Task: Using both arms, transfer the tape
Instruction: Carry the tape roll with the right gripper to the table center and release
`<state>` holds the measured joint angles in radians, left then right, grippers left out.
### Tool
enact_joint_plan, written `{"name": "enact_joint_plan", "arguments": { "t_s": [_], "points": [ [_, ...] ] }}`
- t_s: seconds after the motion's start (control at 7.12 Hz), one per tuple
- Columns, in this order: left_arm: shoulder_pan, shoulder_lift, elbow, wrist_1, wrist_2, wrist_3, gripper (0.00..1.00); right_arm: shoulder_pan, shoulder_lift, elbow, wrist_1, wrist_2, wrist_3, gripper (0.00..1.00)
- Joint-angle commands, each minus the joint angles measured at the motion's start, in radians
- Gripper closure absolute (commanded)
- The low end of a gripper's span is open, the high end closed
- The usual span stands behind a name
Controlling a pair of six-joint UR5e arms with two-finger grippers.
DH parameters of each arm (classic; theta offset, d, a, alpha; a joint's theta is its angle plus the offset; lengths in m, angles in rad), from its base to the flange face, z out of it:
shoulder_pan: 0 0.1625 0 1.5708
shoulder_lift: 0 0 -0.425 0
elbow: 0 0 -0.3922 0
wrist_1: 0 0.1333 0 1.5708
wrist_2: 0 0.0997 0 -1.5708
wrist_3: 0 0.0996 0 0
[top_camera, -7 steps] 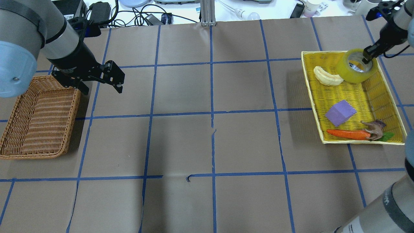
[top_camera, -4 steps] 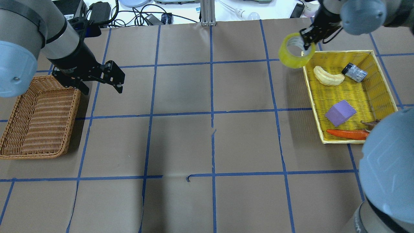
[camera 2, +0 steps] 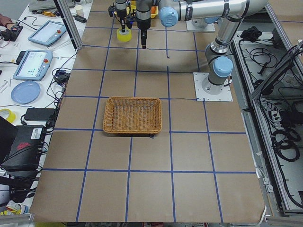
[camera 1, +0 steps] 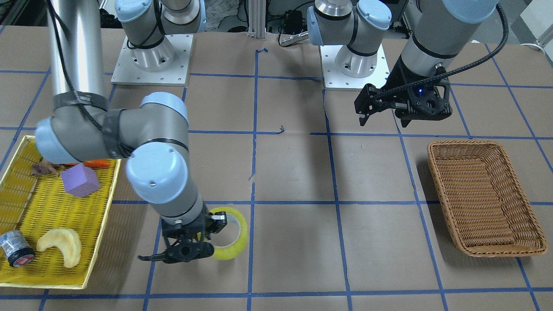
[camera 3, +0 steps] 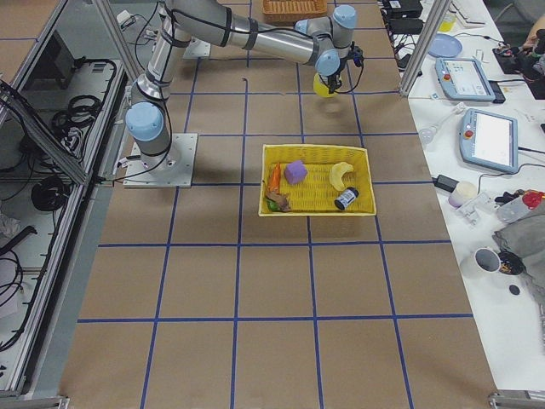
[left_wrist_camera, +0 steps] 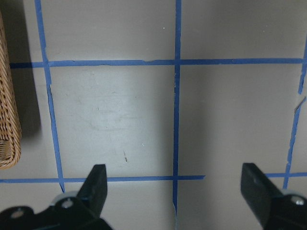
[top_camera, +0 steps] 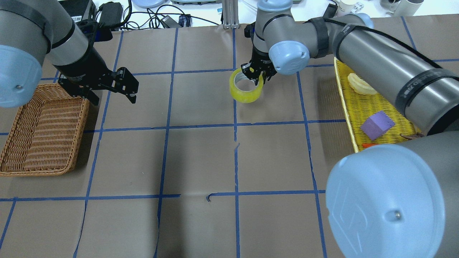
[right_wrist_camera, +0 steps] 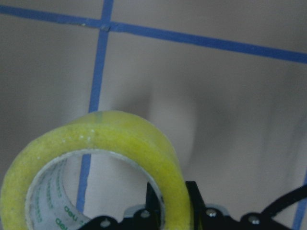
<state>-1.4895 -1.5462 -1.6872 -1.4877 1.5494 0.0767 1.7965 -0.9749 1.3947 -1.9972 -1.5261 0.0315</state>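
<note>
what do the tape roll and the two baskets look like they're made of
The tape: glossy translucent yellow plastic film on a pale printed core, maybe cardboard. The brown basket: matte woven wicker or rattan, by its braided strands. The yellow basket: probably moulded plastic mesh, given its slotted grid.

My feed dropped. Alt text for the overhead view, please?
The right gripper holds the tape by its wall near the view's upper middle. The left gripper hangs open beside the wicker basket at left; the yellow tray sits at right.
</note>
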Motion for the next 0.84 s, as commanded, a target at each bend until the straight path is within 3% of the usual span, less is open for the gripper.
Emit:
{"name": "enact_joint_plan", "arguments": {
  "t_s": [0.0,0.28,0.7],
  "points": [
    [0.0,0.0,0.0,0.004,0.0,0.0,0.0,0.073,-0.043,0.109,0.024,-0.008,0.017,1.0],
    [0.0,0.0,0.0,0.006,0.0,0.0,0.0,0.118,-0.17,0.281,0.06,-0.019,0.024,1.0],
    [0.0,-0.003,-0.002,0.015,0.0,0.0,0.0,0.17,-0.252,0.541,-0.304,-0.031,0.134,1.0]
  ]
}}
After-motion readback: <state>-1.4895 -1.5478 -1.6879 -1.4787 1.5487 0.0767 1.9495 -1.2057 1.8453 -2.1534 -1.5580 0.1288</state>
